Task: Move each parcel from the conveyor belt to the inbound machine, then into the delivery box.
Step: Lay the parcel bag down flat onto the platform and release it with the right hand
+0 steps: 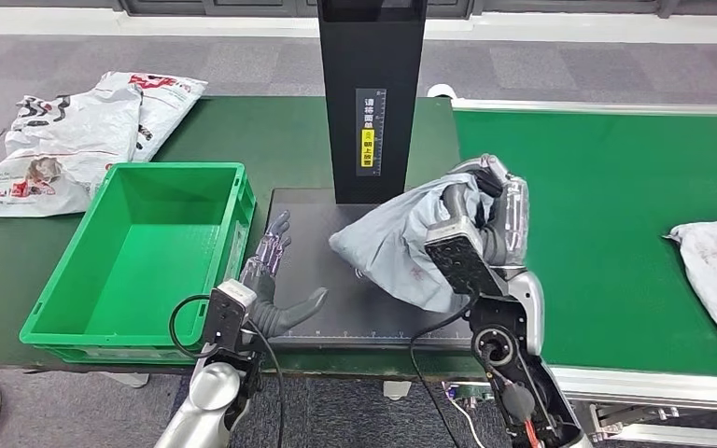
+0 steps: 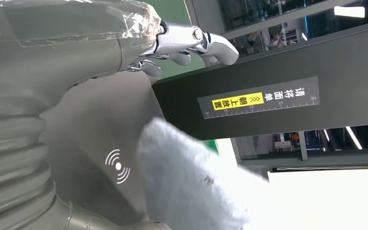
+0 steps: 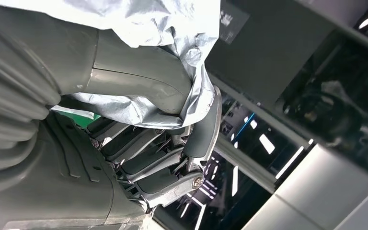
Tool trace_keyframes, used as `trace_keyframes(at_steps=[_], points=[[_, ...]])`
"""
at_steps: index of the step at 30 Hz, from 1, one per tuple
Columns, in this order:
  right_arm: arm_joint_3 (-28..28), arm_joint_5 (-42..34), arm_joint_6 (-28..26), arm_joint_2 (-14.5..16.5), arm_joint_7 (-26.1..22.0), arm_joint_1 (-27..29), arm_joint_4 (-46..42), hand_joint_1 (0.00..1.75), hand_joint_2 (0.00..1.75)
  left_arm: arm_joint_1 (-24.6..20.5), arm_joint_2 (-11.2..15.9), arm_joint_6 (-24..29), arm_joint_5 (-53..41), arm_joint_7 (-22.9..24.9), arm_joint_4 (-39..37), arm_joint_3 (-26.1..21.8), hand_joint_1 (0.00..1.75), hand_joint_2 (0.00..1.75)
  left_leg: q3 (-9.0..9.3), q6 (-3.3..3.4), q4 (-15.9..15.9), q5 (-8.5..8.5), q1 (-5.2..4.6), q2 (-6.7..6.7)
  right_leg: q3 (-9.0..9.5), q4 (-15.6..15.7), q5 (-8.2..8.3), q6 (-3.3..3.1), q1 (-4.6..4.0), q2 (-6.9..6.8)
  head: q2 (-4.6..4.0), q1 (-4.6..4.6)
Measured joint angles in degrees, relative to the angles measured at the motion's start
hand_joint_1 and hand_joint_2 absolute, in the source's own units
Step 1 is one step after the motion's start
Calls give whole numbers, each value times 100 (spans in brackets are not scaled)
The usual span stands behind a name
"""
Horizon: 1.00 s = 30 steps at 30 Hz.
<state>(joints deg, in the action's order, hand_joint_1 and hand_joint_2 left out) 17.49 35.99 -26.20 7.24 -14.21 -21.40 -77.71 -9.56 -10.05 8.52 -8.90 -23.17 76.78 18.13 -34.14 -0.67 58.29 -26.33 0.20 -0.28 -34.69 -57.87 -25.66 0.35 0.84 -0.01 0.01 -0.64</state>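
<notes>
My right hand [image 1: 495, 210] grips the grey parcel [image 1: 397, 247] over the inbound machine [image 1: 336, 271]; left hand [image 1: 275, 280] is released; green box [image 1: 149, 243] beside the machine awaits.

The left arm reaches up from below, its hand [image 1: 275, 280] held flat and empty with fingers stretched forward and the thumb splayed out to the side. The right arm is bent upward at the elbow (forearm nearly vertical in the head view), and its hand [image 1: 490, 210] grips a grey parcel [image 1: 397, 247], thumb and fingers pinching the plastic.
</notes>
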Motion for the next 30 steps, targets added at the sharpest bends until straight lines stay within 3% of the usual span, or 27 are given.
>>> trace_keyframes(at_steps=[6, 10, 17, 30], points=[[318, 110, 107, 211, 197, -556, 758, 168, 175, -208, -34, 53, 147, -30, -192, 92, 0, 175, 1, 0, 0, 3, 0, -1, 0, 0, 3, 1, -1, -1, 1, -1], [418, 110, 134, 317, 211, -765, 1098, 0, 175, -267, -47, 90, 180, -30, -279, 122, 0, 175, 1, 0, 0, 3, 1, 0, 0, -1, 3, 0, -2, 1, 1, -2], [441, -208, 171, 464, 109, -925, 1568, 0, 175, -266, -48, 193, 240, -18, -296, 126, 0, 175, -1, 0, 0, 2, 1, -3, 0, -1, 2, 0, -1, -1, 1, -2], [441, -711, 289, 453, -35, -893, 1769, 0, 175, -162, -48, 242, 207, 17, -234, 126, 0, 175, 3, 0, 1, 2, 1, -1, -1, -1, 2, 0, -2, 0, -1, -2]])
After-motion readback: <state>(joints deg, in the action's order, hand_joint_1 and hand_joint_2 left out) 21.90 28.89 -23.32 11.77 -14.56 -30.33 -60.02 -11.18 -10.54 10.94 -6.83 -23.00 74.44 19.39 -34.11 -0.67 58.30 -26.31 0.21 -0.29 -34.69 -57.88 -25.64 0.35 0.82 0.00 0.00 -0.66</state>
